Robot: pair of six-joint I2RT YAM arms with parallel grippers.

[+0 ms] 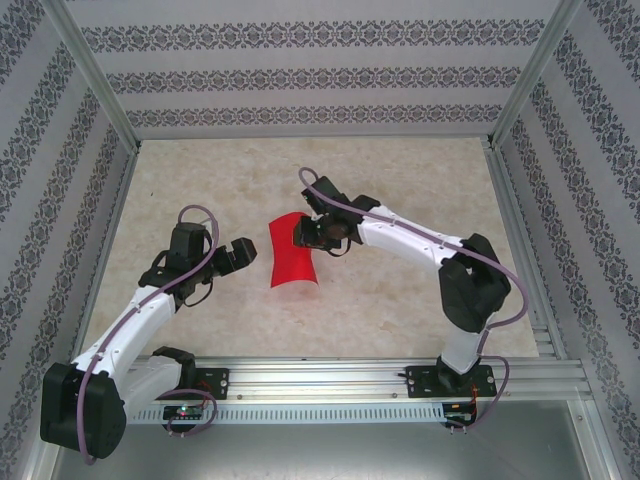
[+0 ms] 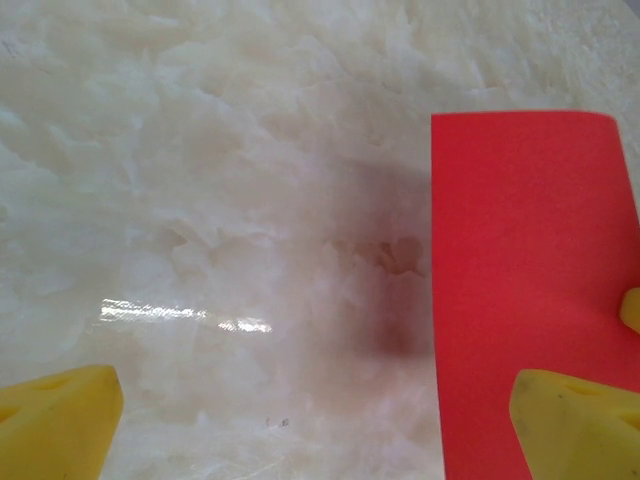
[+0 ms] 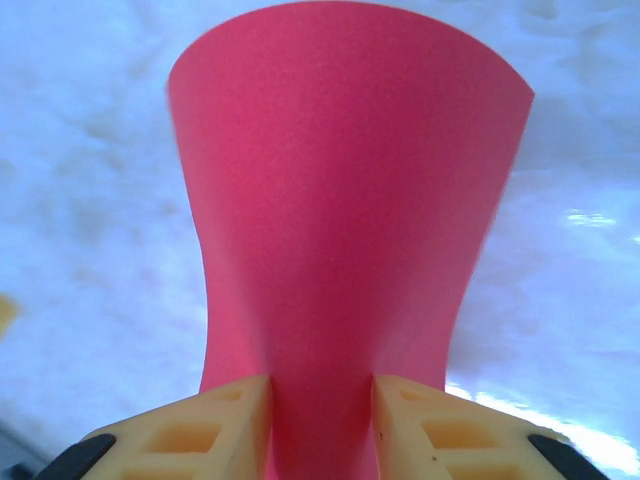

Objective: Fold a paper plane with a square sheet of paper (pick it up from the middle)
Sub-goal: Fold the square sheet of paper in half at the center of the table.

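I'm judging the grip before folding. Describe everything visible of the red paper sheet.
The square sheet of paper is thin, plain bright red, matte, uncreased. The right gripper pinches it near its middle between its yellow fingers, bunching it into a narrow waist from which it flares and bows. It sits midway across the table; whether they touch is unclear.

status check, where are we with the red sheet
left fingers open, beside the sheet's edge. right fingers shut on square sheet of paper, near its middle, sheet bowed up. nothing in the way.

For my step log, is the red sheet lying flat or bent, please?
Bent: the right gripper pinches the square sheet of paper, which curves into an arch; no crease shows.
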